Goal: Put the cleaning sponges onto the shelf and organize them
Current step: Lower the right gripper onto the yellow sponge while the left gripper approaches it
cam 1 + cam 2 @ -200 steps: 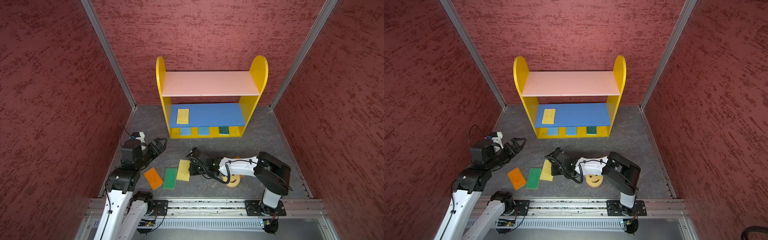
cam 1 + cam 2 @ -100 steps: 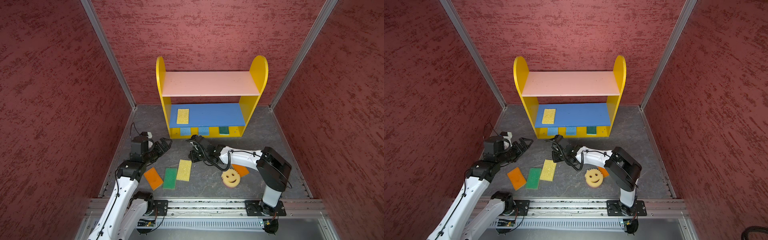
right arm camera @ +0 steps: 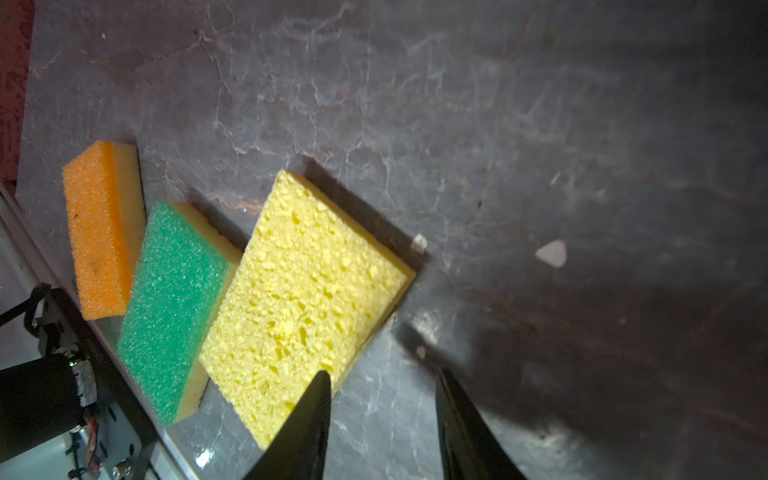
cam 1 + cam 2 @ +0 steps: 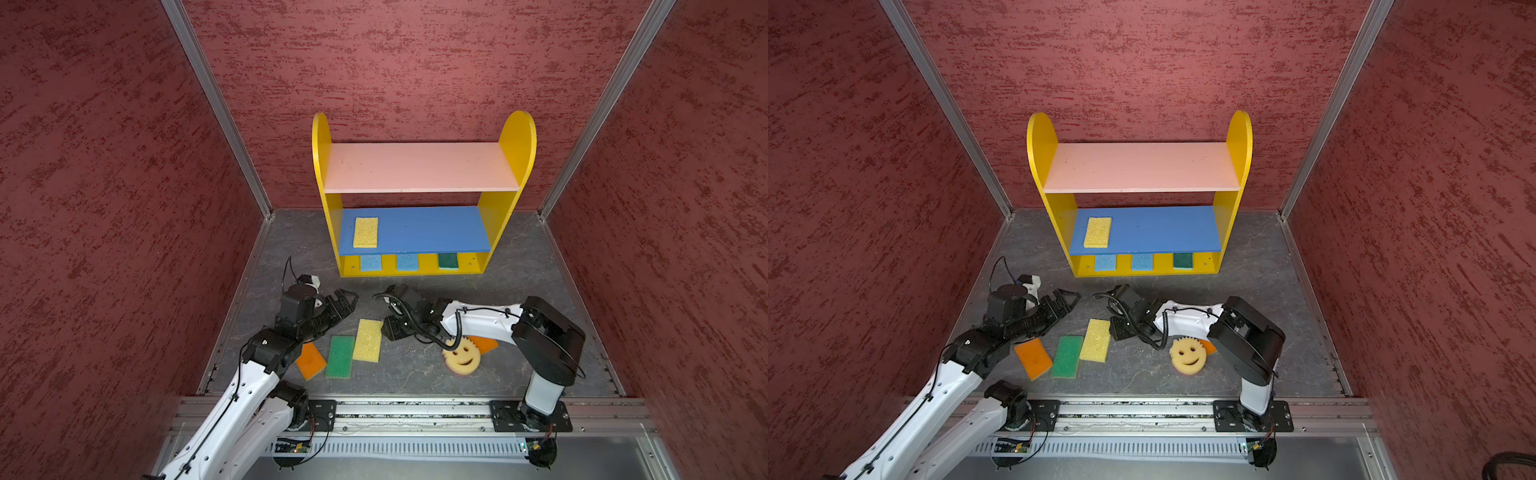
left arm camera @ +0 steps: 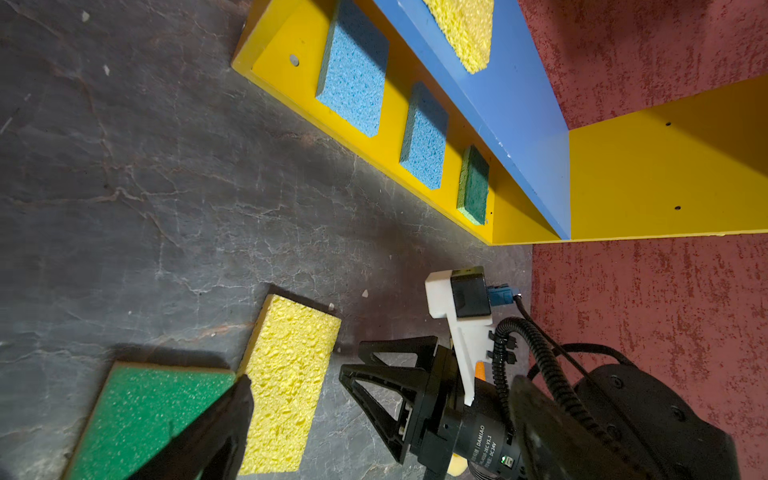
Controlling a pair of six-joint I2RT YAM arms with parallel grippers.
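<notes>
My left end effector [image 4: 347, 303] is spread wide, empty, well above the table [image 4: 415, 374]. The orange sponge [image 4: 311, 360] sits back under my wrist, part hidden by the arm. The green sponge [image 4: 340, 356] is just behind the fingertips, on the rail side.

The yellow sponge [image 4: 368, 340] lies between my two end effectors, one long edge touching the green sponge, so there's no finger gap there.

My right end effector [image 3: 382, 374] is parted, pinching nothing, its tips just beside the yellow sponge's free edge; I can't tell if they touch. Likely lined up there because that edge is open.

Behind it, beside my forearm, are the smiley sponge [image 4: 461, 359], face up, and a second orange sponge [image 4: 484, 343], part under the arm.

The shelf [image 4: 515, 137] stands well ahead of both. The shelved yellow sponge [image 4: 365, 232] is on the blue board [image 4: 436, 232]. Two blue sponges [image 4: 370, 262] and the shelved green sponge [image 4: 448, 260] are spaced along the base [image 4: 428, 262], probably sorted by colour. The table is open up to the shelf front. The left wall [image 4: 124, 249] is near my left arm, so little swing room.
</notes>
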